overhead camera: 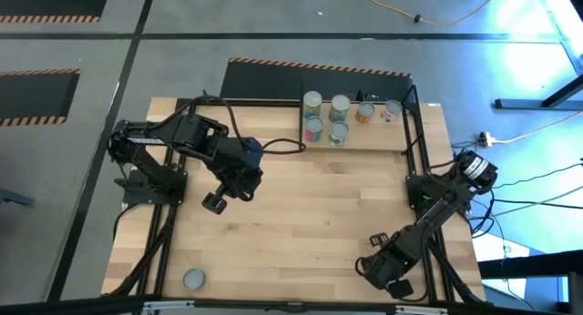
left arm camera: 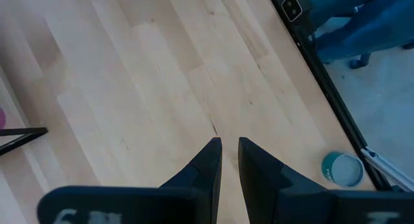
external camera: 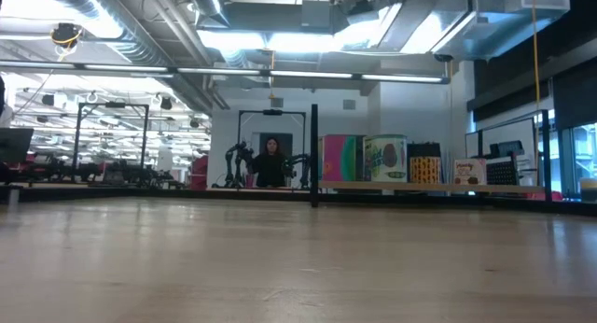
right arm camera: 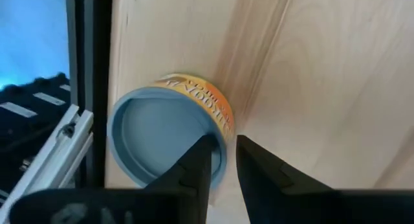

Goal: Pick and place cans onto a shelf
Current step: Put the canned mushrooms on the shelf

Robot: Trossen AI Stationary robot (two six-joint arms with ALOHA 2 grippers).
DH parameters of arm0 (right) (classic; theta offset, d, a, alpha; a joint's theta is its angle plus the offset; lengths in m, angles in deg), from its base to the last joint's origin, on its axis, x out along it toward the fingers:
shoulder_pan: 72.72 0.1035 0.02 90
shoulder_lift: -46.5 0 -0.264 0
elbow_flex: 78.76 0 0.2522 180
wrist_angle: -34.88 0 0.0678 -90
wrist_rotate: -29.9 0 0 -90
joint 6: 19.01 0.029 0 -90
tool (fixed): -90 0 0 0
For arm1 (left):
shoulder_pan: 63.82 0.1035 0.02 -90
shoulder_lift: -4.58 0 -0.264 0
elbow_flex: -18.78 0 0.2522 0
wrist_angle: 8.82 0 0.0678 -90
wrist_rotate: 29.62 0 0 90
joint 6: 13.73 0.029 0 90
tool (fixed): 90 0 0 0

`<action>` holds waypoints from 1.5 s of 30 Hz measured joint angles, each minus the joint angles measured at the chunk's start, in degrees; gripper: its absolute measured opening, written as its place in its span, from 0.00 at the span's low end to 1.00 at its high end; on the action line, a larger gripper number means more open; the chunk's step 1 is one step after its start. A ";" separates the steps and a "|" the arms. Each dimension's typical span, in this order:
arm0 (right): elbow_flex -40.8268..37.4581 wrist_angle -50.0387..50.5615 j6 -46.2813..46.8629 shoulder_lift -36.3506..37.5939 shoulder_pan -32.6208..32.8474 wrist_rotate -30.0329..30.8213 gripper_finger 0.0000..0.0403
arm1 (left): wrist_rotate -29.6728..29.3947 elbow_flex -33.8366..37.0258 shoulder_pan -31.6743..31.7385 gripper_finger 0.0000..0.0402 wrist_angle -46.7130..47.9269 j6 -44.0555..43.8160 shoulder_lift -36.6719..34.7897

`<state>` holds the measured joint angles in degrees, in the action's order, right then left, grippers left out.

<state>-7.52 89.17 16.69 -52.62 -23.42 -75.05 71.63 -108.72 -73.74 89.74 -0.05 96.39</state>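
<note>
Near-edge can (overhead camera: 193, 279) sits alone at table's (overhead camera: 301, 224) front-left corner, close to black frame rail. Orange-labelled can (right arm camera: 171, 130) stands by front-right edge, right gripper (right arm camera: 223, 149) directly over it, fingers a narrow gap apart, rim of can between them, grip not certain. Left gripper (overhead camera: 215, 202) hovers over bare wood left of centre, fingers slightly parted, holding nothing. 6 cans (overhead camera: 339, 119) stand on shelf (overhead camera: 378, 140) at far edge. Wide clear tabletop between arms. Person (external camera: 271, 162) stands far behind table.
</note>
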 joint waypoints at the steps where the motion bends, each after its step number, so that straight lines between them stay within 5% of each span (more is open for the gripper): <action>1: -0.69 -0.74 0.70 0.18 0.00 -0.12 0.19 | 0.00 0.00 0.00 0.11 0.00 0.00 0.00; 5: -2.33 -1.61 3.42 0.27 -0.09 -1.27 0.17 | -0.08 0.00 0.00 0.11 0.00 -0.02 0.00; 10: -2.41 -0.78 7.05 0.25 -0.01 -1.70 0.03 | -0.09 0.00 0.00 0.11 0.00 -0.07 -0.01; 17: -0.13 0.79 13.86 -0.18 -0.98 -1.27 0.02 | -0.21 0.00 0.01 0.11 -0.01 0.16 -0.01; 29: 23.48 23.05 15.06 -0.39 -6.41 1.29 0.01 | -0.13 0.00 0.02 0.11 0.24 3.65 -0.02; 39: 49.27 49.64 27.71 -0.19 -11.39 15.31 0.01 | 0.22 0.00 0.00 0.11 0.46 6.47 -0.02; 45: 49.92 49.57 32.38 2.51 -16.57 24.99 0.01 | 0.28 0.00 0.02 0.11 0.47 6.43 -0.02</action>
<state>42.40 138.74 49.07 -50.11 -39.99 -50.07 71.90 -108.72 -73.72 90.21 6.37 96.37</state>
